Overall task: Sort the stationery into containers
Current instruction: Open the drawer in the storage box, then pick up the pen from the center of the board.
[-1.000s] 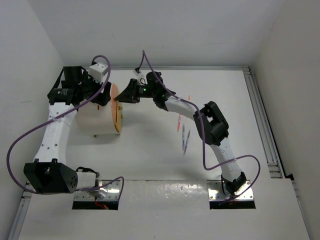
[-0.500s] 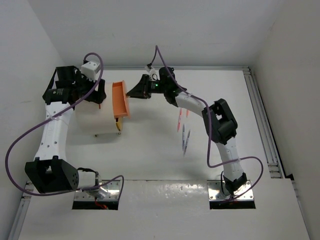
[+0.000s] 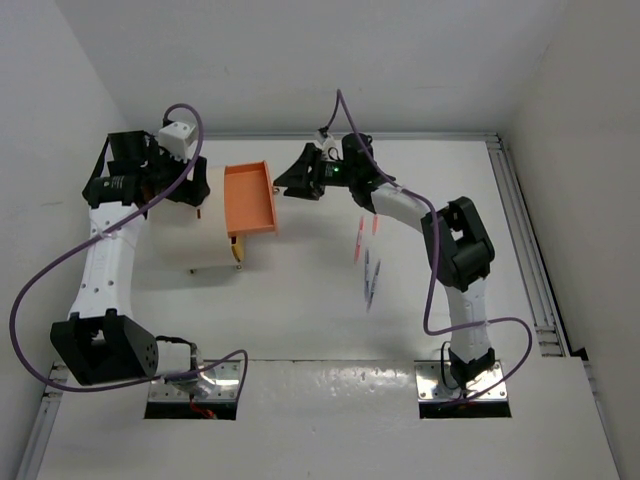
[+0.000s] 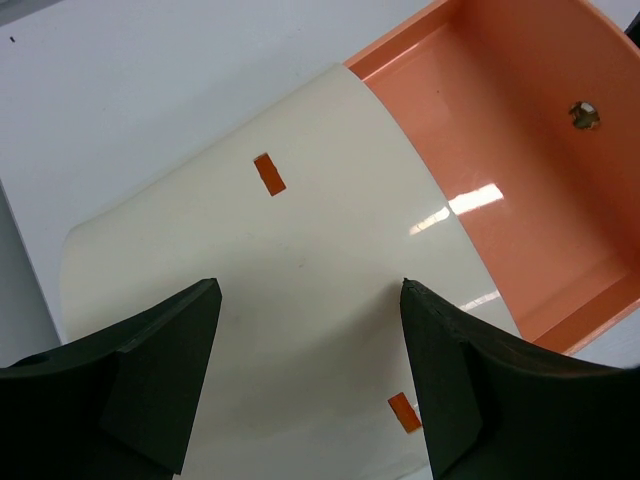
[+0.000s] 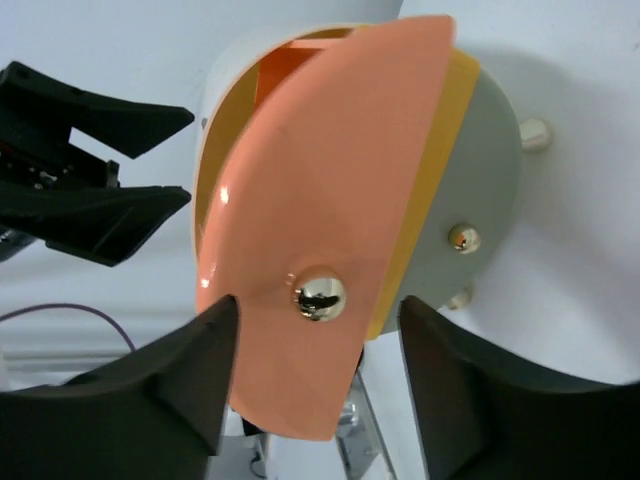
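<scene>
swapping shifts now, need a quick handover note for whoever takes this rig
Left gripper: open, over the cream cabinet.
Right gripper: open, straddling the brass knob of the orange drawer, not gripping.
The drawer is out of the cabinet and looks empty.
Pink and blue pens lie loose on the table to its right.
Done: drawer opened. Left: every pen to go in.

From above and behind the arm bases, one camera takes in the whole counter. Both wrist cameras sit close, facing the orange drawer from opposite sides.
</scene>
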